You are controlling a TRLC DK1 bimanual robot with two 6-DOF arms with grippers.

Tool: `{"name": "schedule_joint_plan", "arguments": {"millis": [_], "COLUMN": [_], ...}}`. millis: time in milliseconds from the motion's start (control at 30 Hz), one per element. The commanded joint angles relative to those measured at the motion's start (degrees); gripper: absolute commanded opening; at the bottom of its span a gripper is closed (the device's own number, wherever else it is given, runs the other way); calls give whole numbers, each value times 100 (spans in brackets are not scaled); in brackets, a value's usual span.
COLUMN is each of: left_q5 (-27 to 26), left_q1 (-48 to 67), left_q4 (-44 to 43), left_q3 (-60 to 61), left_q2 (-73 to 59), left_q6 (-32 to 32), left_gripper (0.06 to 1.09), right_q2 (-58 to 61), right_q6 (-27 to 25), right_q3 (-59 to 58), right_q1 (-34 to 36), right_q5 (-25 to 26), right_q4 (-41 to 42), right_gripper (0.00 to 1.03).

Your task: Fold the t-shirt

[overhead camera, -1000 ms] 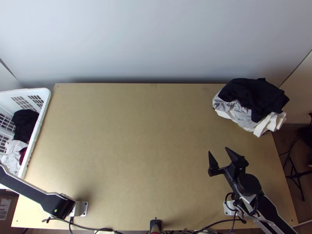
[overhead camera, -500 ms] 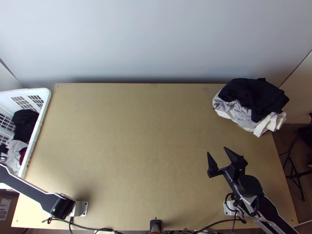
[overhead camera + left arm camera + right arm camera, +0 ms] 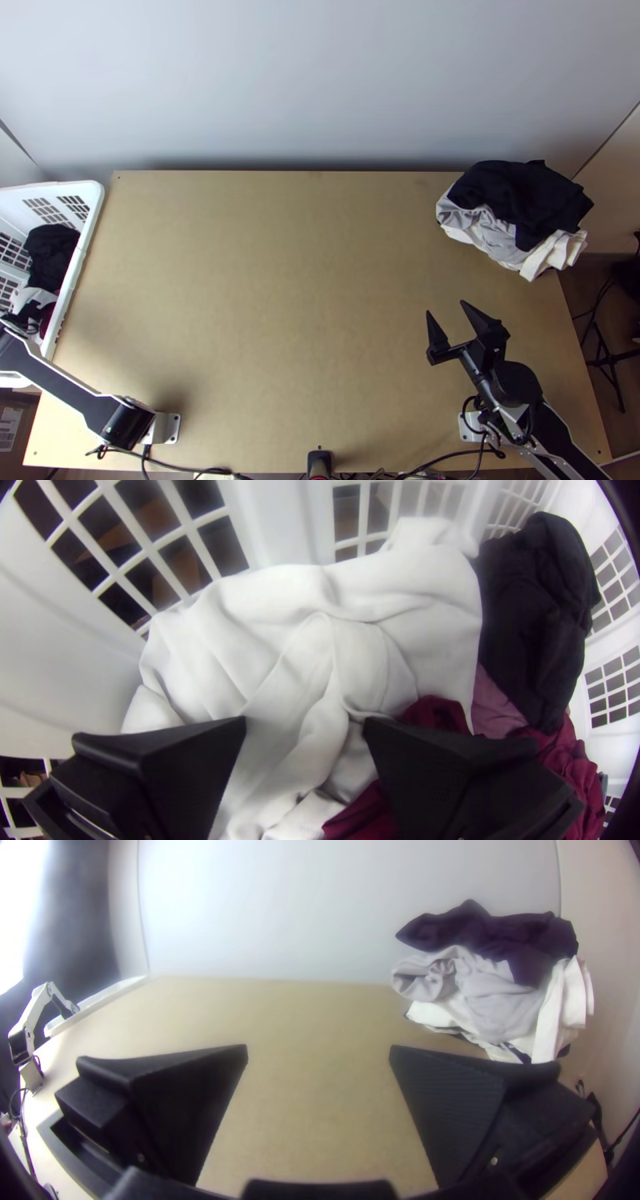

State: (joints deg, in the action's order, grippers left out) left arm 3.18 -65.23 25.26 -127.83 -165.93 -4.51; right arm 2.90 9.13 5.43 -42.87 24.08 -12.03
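Top view: mod. diffuse light; soft shadows at ft. of wall (image 3: 320,88) and on table (image 3: 296,304) nr. L arm's base (image 3: 166,428). L wrist view: basket (image 3: 53,660) interior bright. R wrist view: bright, w/ strong side glare. Both wrist views: straight edges bent, corners dk.

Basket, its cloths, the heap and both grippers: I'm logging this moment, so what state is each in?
Basket: upright, loaded.
White cloth: bunched.
Black cloth: bunched.
Dark red cloth: bunched.
Cloth heap: loosely piled.
Left gripper: jaws open, over white cloth.
Right gripper: jaws open, empty.
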Motion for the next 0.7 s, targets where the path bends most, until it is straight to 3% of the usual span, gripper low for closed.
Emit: {"name": "schedule_joint_plan", "arguments": {"millis": [0, 33, 67, 100, 300, 667], "left_q5": [-28, -28, 86, 192, 139, -1267], "left_q1": [-7, -16, -25, -25, -60, -51], "left_q4": [67, 85, 41, -38, 146, 1509], "left_q3": [-5, 4, 92, 153, 197, 197], "left_q2": [-124, -124, -54, 8, 570, 2706], "left_q6": [-463, -577, -700, -718, -1096, -1799], "left_gripper": [61, 51, 20, 9, 10, 10], "right_q2": [-52, -52, -52, -52, -70, -140], "right_q6": [-7, -25, -34, -34, -42, -60], "right_q3": [2, 2, 2, 2, 2, 2], "right_q1": [33, 33, 33, 33, 33, 51], "right_q5": [1, 1, 1, 1, 1, 1], "right_q4": [8, 8, 8, 8, 17, 17], "right_gripper": [99, 99, 99, 99, 99, 99]}}
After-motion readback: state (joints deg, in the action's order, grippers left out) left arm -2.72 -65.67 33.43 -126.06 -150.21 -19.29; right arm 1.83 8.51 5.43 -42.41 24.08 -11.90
